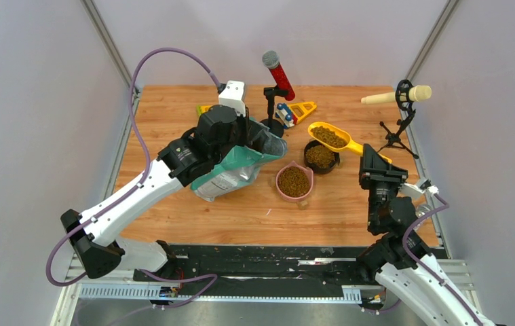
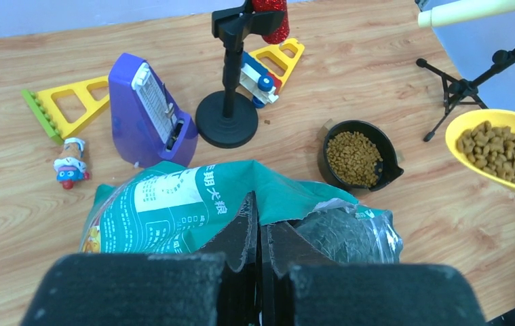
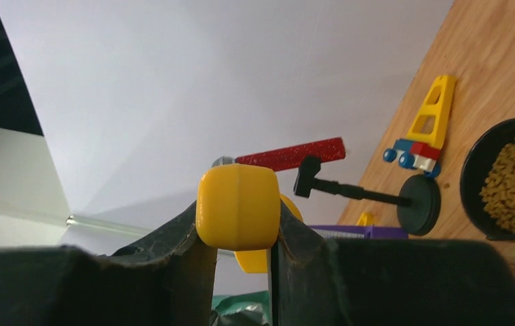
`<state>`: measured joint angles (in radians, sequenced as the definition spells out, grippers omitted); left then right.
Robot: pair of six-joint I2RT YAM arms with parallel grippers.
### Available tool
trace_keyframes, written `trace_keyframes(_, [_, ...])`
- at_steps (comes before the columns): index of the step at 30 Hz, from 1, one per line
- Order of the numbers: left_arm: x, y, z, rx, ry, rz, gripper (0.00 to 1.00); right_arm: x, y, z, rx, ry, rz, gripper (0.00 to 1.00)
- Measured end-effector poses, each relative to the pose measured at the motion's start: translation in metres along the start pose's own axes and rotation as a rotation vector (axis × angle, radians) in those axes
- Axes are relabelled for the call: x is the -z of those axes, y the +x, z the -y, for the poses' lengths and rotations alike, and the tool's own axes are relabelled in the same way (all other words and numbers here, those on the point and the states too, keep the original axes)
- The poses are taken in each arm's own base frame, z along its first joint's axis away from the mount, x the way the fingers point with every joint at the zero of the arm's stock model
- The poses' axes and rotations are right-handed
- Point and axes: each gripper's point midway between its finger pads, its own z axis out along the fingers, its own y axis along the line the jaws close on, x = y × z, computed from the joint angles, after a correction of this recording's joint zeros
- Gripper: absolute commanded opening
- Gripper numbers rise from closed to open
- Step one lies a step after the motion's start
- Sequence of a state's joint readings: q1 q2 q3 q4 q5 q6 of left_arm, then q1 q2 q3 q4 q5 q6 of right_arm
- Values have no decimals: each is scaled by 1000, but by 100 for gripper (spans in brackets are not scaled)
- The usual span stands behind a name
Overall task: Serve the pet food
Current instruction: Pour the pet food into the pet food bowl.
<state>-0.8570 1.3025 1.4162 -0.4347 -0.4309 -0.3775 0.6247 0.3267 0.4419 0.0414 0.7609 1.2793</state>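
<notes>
Right gripper point(image 1: 371, 157) is partly closed, clamped on the handle of the yellow scoop point(image 1: 353, 144). The scoop's long axis runs from the gripper up-left. Its cup is full of pet food point(image 1: 329, 136) and hangs over the far rim of the black bowl point(image 1: 336, 161). That bowl and the pink bowl point(image 1: 279, 185) beside it both hold kibble. Tipping looks next, and the right arm is nearer. Left gripper point(image 2: 259, 238) is pinched fully shut on the top edge of the green bag point(image 2: 166, 210), left of the bowls.

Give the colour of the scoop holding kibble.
The scoop is yellow; it shows best in the top external view.
</notes>
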Motion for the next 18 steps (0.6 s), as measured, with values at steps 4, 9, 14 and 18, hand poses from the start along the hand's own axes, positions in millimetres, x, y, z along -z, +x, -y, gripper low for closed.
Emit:
trace_keyframes(4, [1,-1,-2,1,-8,4,0,-7,-15,12,62,45,100,0])
trace_keyframes(9, [1,-1,-3,2,-14,8,0,-16,-30,33,150,121,204,0])
trace_keyframes(14, [1,-1,-3,2,-15,9,0,-21,-41,56,210,185,274,0])
trace_keyframes(18, [0,-1,-3,2,-15,9,0,-23,-44,78,255,234,295,0])
